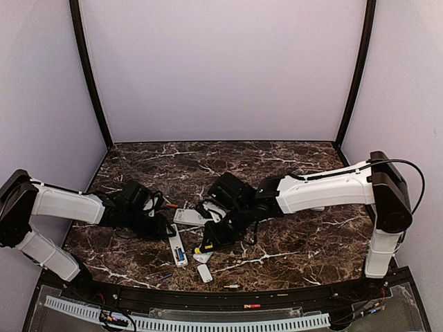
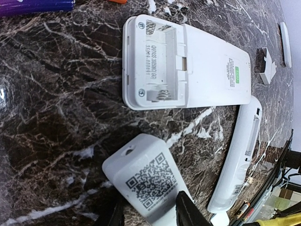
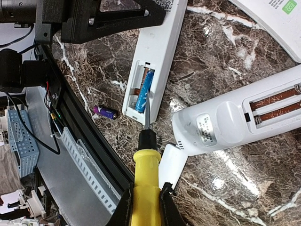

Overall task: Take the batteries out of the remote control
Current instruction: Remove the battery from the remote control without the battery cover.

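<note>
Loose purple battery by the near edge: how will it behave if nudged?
Likely rolls: the battery is a small cylinder on its side. The table looks glossy, so it may skid. Close to the edge, it could drop off.

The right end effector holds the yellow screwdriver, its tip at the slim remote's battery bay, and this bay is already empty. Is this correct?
Not quite. The bay is not empty: the right wrist view shows a blue battery lying in the slim remote, at the tip of the yellow screwdriver that the right end effector holds.
</note>
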### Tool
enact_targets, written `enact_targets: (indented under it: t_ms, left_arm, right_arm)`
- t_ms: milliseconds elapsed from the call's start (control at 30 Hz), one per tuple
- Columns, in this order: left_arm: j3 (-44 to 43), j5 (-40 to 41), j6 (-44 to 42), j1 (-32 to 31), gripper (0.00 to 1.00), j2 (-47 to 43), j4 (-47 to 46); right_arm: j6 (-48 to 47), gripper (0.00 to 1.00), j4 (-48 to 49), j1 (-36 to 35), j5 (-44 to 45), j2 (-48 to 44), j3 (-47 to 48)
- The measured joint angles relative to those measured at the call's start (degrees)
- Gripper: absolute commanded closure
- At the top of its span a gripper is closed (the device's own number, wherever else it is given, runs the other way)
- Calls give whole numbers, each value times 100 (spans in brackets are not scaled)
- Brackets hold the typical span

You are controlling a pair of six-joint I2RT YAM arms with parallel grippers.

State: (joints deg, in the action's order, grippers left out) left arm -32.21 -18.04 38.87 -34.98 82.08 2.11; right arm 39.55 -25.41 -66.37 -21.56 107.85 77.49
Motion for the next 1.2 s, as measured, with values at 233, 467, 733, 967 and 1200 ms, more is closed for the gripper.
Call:
enact_targets:
  t_ms: [233, 467, 733, 967, 1200]
  left_arm:
    - [55, -24, 35, -7, 64, -2, -160]
    - [109, -35, 52, -13, 64, -15, -243]
    - [184, -35, 81, -17, 64, -140, -203]
    - [199, -37, 81, -22, 64, -155, -199]
    - [201, -63, 83, -24, 64, -155, -210]
  right_arm:
    - [214, 100, 409, 85, -339, -15, -170]
    - [280, 100, 887, 2, -299, -52, -173]
    - [203, 100, -26, -238, 610, -164, 190]
    - [94, 100, -634, -446, 1043, 46, 761]
    - [28, 100, -848, -450, 1102, 297, 793]
